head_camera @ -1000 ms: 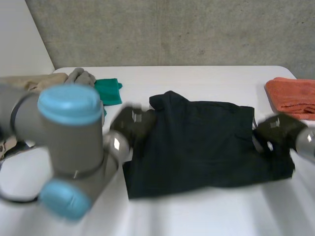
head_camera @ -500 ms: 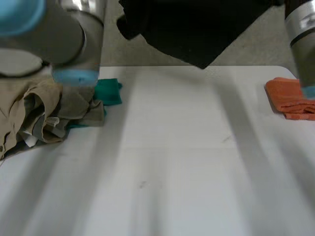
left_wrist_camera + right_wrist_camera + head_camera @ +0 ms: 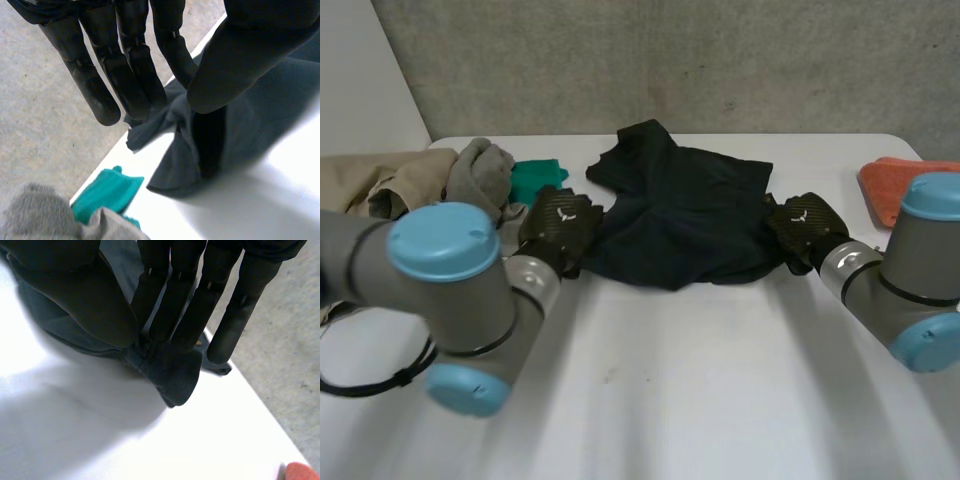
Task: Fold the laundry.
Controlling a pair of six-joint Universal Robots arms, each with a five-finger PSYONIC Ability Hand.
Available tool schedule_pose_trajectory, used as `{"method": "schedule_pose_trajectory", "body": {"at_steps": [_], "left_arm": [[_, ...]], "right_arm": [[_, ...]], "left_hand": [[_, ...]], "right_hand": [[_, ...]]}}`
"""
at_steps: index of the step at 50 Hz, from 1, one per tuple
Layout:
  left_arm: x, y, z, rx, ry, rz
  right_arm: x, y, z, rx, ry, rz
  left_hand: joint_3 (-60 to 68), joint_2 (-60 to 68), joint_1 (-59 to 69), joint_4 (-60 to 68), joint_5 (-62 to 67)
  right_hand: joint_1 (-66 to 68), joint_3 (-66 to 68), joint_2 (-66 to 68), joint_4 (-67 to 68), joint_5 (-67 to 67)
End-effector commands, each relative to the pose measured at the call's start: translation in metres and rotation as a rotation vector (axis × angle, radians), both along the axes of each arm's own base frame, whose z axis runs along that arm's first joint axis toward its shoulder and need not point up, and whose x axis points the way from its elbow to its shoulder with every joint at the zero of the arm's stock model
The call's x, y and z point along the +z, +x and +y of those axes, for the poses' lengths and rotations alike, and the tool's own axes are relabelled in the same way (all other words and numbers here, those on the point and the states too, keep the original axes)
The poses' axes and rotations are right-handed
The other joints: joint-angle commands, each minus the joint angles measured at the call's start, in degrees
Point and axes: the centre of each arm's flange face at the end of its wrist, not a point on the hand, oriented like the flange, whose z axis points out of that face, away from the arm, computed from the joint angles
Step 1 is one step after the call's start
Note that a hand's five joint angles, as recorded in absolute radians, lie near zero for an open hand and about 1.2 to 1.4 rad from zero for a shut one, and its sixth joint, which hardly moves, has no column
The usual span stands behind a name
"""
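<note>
Left hand (image 3: 558, 228): pinched cloth (image 3: 685, 215) at its left edge | Right hand (image 3: 802, 228): pinched its right corner | Cloth: lay bunched on tabletop (image 3: 720, 380) between hands

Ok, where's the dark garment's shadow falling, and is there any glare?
Head view: thin shadow at the near edge of the dark garment, no glare on the table. Left wrist view: grey shadow under its folds. Right wrist view: grey shadow under its corner.

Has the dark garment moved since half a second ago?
Yes. The dark garment has come down from in front of the wall onto the table, between the green cloth and orange towel.
</note>
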Motion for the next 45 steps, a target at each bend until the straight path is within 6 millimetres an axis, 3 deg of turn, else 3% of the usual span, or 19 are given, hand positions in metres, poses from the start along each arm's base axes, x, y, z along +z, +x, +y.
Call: {"method": "schedule_pose_trajectory", "body": {"at_steps": [1, 7, 15, 17, 19, 27, 31, 36, 41, 45], "left_arm": [[0.022, 0.029, 0.043, 0.002, 0.087, -0.052], [0.034, 0.058, 0.091, -0.010, 0.211, -0.137], [0.046, 0.091, 0.159, -0.063, 0.408, -0.282], [0.051, 0.095, 0.178, -0.102, 0.441, -0.313], [0.052, 0.096, 0.184, -0.116, 0.447, -0.324], [0.045, 0.078, 0.160, -0.114, 0.341, -0.248], [0.040, 0.066, 0.133, -0.087, 0.286, -0.198], [0.028, 0.051, 0.085, -0.032, 0.219, -0.152], [0.024, 0.039, 0.056, -0.011, 0.178, -0.126], [0.022, 0.022, 0.024, 0.001, 0.119, -0.090]], "right_arm": [[0.029, -0.011, 0.032, -0.007, 0.106, 0.036], [0.053, -0.021, 0.071, 0.000, 0.270, 0.091], [0.073, -0.049, 0.149, 0.115, 0.396, 0.375], [0.074, -0.058, 0.155, 0.109, 0.395, 0.416], [0.074, -0.066, 0.157, 0.110, 0.387, 0.444], [0.062, -0.066, 0.157, 0.114, 0.396, 0.416], [0.054, -0.062, 0.139, 0.082, 0.348, 0.377], [0.049, -0.058, 0.118, 0.046, 0.290, 0.326], [0.049, -0.056, 0.106, 0.033, 0.247, 0.299], [0.049, -0.051, 0.078, -0.001, 0.146, 0.246]], "left_hand": [[11.45, 11.12, 15.11, 10.95, 12.30], [11.45, 11.12, 15.11, 10.95, 12.30], [11.45, 11.12, 15.11, 10.95, 12.30], [11.45, 11.12, 15.11, 10.95, 12.30], [11.45, 11.12, 15.11, 10.95, 12.30], [11.45, 11.12, 15.11, 10.95, 12.30], [11.45, 11.12, 15.11, 10.95, 12.30], [11.45, 11.12, 15.11, 10.95, 12.30], [11.45, 11.12, 15.11, 10.95, 12.30], [11.45, 11.12, 15.11, 10.95, 12.30]], "right_hand": [[16.94, 11.49, 11.97, 11.21, 12.43], [16.94, 11.49, 11.97, 11.21, 12.43], [16.94, 11.49, 11.97, 11.21, 12.43], [16.94, 11.49, 11.97, 11.21, 12.43], [16.94, 11.49, 11.97, 11.21, 12.43], [16.94, 11.49, 11.97, 11.21, 12.43], [16.94, 11.49, 11.97, 11.21, 12.43], [16.94, 11.49, 11.97, 11.21, 12.43], [16.94, 11.49, 11.97, 11.21, 12.43], [16.94, 11.49, 11.97, 11.21, 12.43]]}}
